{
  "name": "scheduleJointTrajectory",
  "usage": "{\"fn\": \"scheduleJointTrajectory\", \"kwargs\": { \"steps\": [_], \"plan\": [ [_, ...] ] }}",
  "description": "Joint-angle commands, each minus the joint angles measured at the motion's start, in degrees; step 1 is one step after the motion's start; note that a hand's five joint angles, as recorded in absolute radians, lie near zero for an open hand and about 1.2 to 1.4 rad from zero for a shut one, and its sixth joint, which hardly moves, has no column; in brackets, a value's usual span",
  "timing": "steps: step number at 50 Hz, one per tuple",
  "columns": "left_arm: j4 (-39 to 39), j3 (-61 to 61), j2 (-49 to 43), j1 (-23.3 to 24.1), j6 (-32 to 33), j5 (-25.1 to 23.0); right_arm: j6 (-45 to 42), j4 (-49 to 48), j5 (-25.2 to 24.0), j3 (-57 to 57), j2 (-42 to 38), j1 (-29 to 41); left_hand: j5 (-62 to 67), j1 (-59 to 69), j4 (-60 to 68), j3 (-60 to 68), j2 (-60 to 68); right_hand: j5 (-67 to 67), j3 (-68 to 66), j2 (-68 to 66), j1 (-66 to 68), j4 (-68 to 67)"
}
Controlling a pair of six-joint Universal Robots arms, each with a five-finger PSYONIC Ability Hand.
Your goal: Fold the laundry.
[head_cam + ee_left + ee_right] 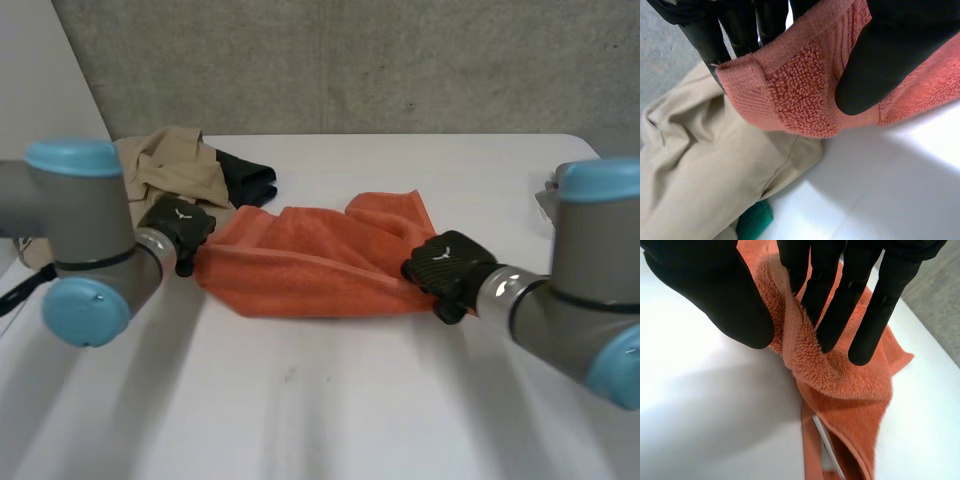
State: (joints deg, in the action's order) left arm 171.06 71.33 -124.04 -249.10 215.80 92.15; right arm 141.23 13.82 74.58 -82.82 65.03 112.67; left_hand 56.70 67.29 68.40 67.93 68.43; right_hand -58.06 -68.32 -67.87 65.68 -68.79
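An orange towel (315,262) lies rumpled across the middle of the white table (330,410). My left hand (178,232) is at the towel's left corner. In the left wrist view the thumb (890,55) presses the towel's hemmed corner (790,95) against the fingers (705,35), so the hand is shut on it. My right hand (447,268) is at the towel's right corner. In the right wrist view the towel (840,375) runs between the thumb (715,290) and the straight fingers (840,305), which pinch its edge.
A beige garment (165,170) lies bunched behind my left hand, also under the towel corner as beige cloth (700,170). A dark green cloth (245,178) sits beside it. A small object (545,200) lies at the table's right edge.
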Motion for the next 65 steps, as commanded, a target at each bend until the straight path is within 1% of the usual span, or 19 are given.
{"fn": "scheduleJointTrajectory", "kwargs": {
  "steps": [1,4,8,11,16,22,26,27,30,31,34,35,38,39,41,51,55,59,65],
  "plan": [
    [-15.9,4.7,17.8,-0.4,-0.9,-2.1,-11.0,22.9,-1.5,3.8,12.1,-5.3,13.3,12.7,11.6,12.1,11.6,-11.9,-11.7,-12.1,14.3,-11.2],
    [-18.5,3.8,26.3,-1.9,-4.1,-4.9,-11.3,25.7,-0.9,6.9,16.7,-7.5,13.3,12.7,11.6,12.1,11.6,-11.9,-11.7,-12.1,14.3,-11.2],
    [-16.5,2.2,35.1,-3.2,-11.4,-8.9,-8.1,25.7,-1.2,9.9,21.3,-8.8,13.3,12.7,11.6,12.1,11.6,-11.9,-11.7,-12.1,14.3,-11.2],
    [-14.8,1.9,37.9,-4.2,-16.0,-10.8,-5.4,25.9,-1.6,11.3,23.1,-9.2,13.3,12.7,11.6,12.1,11.6,-11.9,-11.7,-12.1,14.3,-11.2],
    [-11.6,1.2,29.7,-3.9,-20.5,-10.4,-1.0,25.7,-3.9,12.8,19.7,-10.2,13.3,12.7,11.6,12.1,11.6,-11.9,-11.7,-12.1,14.3,-11.2],
    [-8.0,-5.0,14.7,-1.0,-17.0,-4.8,1.2,23.3,-4.2,16.9,8.4,-9.0,13.3,12.7,11.6,12.1,11.6,-11.9,-11.7,-12.1,14.3,-11.2],
    [-0.4,-14.9,5.5,-0.3,-14.8,-3.1,2.7,17.1,-1.6,23.9,0.6,-8.0,13.3,12.7,11.6,12.1,11.6,-11.9,-11.7,-12.1,14.3,-11.2],
    [3.8,-19.5,3.6,-0.1,-15.1,-3.5,3.9,13.6,0.0,27.5,-1.7,-7.7,13.3,12.7,11.6,12.1,11.6,-11.9,-11.7,-12.1,14.3,-11.2],
    [10.9,-26.7,2.8,0.1,-15.8,-3.4,6.3,6.5,2.1,32.5,-3.9,-7.7,13.3,12.7,11.6,12.1,11.6,-11.9,-11.7,-12.1,14.3,-11.2],
    [15.6,-30.8,2.7,0.3,-16.9,-2.9,8.3,0.8,2.9,35.2,-3.9,-7.7,13.3,12.7,11.6,12.1,11.6,-11.9,-11.7,-12.1,14.3,-11.2],
    [22.5,-35.4,3.0,0.6,-19.6,-1.8,11.9,-8.6,3.5,36.9,-3.2,-7.7,13.3,12.7,11.6,12.1,11.6,-11.9,-11.7,-12.1,14.3,-11.2],
    [26.5,-37.3,3.4,1.0,-20.9,-1.0,14.5,-15.2,3.6,37.2,-1.8,-7.7,13.3,12.7,11.6,12.1,11.6,-11.9,-11.7,-12.1,14.3,-11.2],
    [30.3,-38.9,4.1,1.5,-22.5,-0.1,18.5,-24.2,3.6,36.7,1.0,-8.0,13.3,12.7,11.6,12.1,11.6,-11.9,-11.7,-12.1,14.3,-11.2],
    [30.8,-38.7,4.4,1.9,-22.6,0.6,20.7,-28.5,3.4,36.0,2.3,-8.3,13.3,12.7,11.6,12.1,11.6,-11.9,-11.7,-12.1,14.3,-11.2],
    [30.5,-37.9,4.8,1.9,-22.5,1.0,22.2,-30.0,2.9,35.7,3.3,-8.9,13.3,12.7,11.6,12.1,11.6,-11.9,-11.7,-12.1,14.3,-11.2],
    [27.5,-19.0,7.9,-2.1,-23.5,1.5,21.5,-15.2,-7.8,32.0,3.4,-10.3,13.3,12.7,11.6,12.1,11.6,-11.9,-11.7,-12.1,14.3,-11.2],
    [27.0,-8.7,8.3,-3.6,-23.8,0.1,17.9,-9.8,-12.1,26.1,2.0,-10.6,13.3,12.7,11.6,12.1,11.6,-11.9,-11.7,-12.1,14.3,-11.2],
    [27.7,2.8,7.5,-4.6,-23.5,-4.0,10.9,-7.8,-16.6,15.9,-0.9,-10.1,13.3,12.7,11.6,12.1,11.6,-11.9,-11.7,-12.1,14.3,-11.2],
    [28.8,10.5,5.8,-5.5,-22.4,-7.0,2.2,-8.5,-16.7,9.3,-7.3,-8.4,13.3,12.7,11.6,12.1,11.6,-11.9,-11.7,-12.1,14.3,-11.2]
  ]
}}
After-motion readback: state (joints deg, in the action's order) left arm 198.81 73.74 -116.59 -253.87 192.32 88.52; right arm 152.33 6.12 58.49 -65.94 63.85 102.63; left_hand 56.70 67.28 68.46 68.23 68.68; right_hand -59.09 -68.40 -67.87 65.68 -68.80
